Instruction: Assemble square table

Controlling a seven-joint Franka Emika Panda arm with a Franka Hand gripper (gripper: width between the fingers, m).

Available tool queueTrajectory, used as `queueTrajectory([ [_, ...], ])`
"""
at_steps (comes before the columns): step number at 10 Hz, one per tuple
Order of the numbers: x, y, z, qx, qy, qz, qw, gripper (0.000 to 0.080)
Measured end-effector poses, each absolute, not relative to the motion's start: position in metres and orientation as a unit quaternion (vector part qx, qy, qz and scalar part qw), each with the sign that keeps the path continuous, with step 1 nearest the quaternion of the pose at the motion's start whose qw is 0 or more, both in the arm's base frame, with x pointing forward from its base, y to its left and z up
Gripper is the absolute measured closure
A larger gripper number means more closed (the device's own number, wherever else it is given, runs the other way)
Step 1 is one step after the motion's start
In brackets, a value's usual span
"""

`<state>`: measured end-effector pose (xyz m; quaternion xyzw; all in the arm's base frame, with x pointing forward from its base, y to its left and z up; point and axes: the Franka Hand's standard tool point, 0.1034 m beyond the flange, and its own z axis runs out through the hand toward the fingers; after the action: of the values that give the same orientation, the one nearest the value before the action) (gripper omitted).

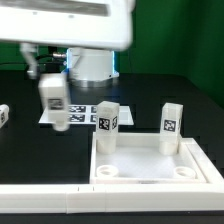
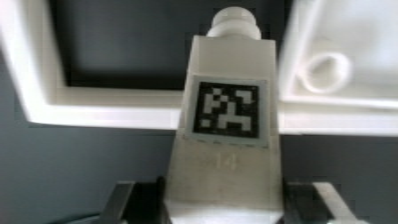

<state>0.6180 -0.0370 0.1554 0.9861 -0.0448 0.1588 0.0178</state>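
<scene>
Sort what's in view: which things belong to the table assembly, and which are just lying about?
Job: tabletop; two upright legs at its far corners; leg clamped in the tool; small tagged piece at the exterior view's left edge, probably another leg.
Lying about: marker board; long white bar.

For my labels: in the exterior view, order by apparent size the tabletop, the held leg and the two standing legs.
1. tabletop
2. held leg, standing leg on the exterior view's left, standing leg on its right: these look alike and camera distance differs, so unranked.
</scene>
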Motion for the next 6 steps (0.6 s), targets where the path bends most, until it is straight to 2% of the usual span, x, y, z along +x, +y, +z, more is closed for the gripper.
queueTrajectory([
  [1, 0.6266, -0.0122, 0.1476, 0.985, -0.067, 0.158, 0.012, 0.0512],
  [2, 0.6346, -0.0033, 0.1444, 0.984, -0.07, 0.16, 0.011, 0.0512],
  [6, 0.6337, -0.0088, 0.1456, 0.983, -0.062, 0.173, 0.015, 0.0512],
])
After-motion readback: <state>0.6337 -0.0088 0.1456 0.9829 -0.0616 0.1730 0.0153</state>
